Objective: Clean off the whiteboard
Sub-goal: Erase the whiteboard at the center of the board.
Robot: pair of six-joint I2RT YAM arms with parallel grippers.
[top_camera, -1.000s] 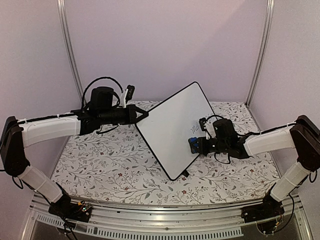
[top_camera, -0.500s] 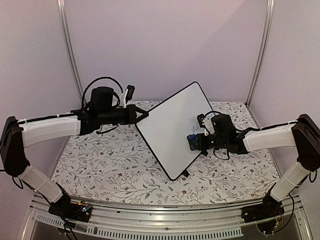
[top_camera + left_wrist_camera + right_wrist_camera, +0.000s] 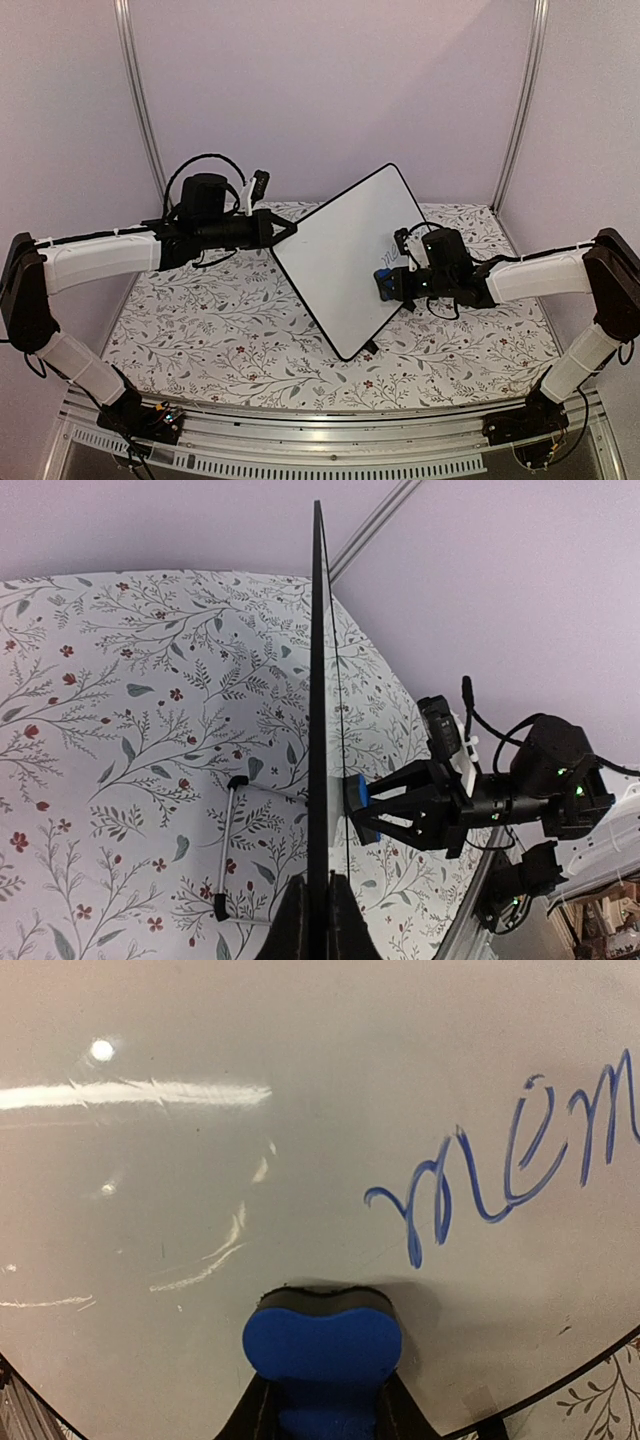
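The whiteboard (image 3: pixel 340 250) stands tilted up on edge, held off the table, with blue cursive writing (image 3: pixel 500 1175) near its right rim. My left gripper (image 3: pixel 287 232) is shut on the board's left edge; in the left wrist view the board (image 3: pixel 318 680) runs edge-on out of the jaws (image 3: pixel 318 905). My right gripper (image 3: pixel 392 286) is shut on a blue eraser (image 3: pixel 322 1345). The eraser's dark felt face lies against the board's white face (image 3: pixel 200 1160), just below and left of the writing. From the left wrist, the eraser (image 3: pixel 356 806) meets the board's right side.
A floral tablecloth (image 3: pixel 220 340) covers the table. A thin metal bracket with black ends (image 3: pixel 226 850) lies on the cloth behind the board. Purple walls and two metal posts (image 3: pixel 140 110) close off the back.
My right gripper has shifted the eraser slightly left and up along the board, nearer the writing. The left arm and the board have held still.
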